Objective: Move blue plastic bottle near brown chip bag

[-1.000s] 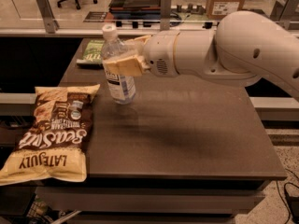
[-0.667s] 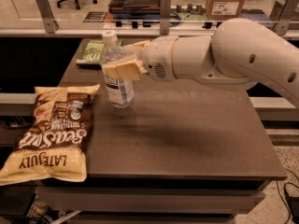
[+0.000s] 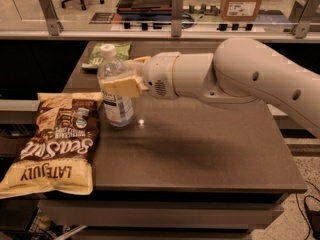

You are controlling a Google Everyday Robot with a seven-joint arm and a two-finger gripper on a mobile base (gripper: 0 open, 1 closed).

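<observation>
The gripper (image 3: 121, 74) is seen held low over the left part of a dark table (image 3: 200, 149), its two tan fingers (image 3: 120, 85) clamped on the blue plastic bottle (image 3: 119, 109) at shoulder height, one finger across the near side and the other behind. The bottle is kept upright between them, its white cap (image 3: 107, 50) rising just above the gripper and its labelled body hanging below it, with the base at the tabletop. The brown chip bag (image 3: 55, 144) is laid flat below and to the left of the gripper, lettering upside down to the camera, its lower end reaching past the table's front-left edge. Its upper right corner is seen just beside the bottle; whether the two touch cannot be told. A green snack bag (image 3: 119, 49) is partly hidden beyond the gripper, at the table's far edge. The white arm (image 3: 240, 79) is stretched in from the right behind the gripper.
</observation>
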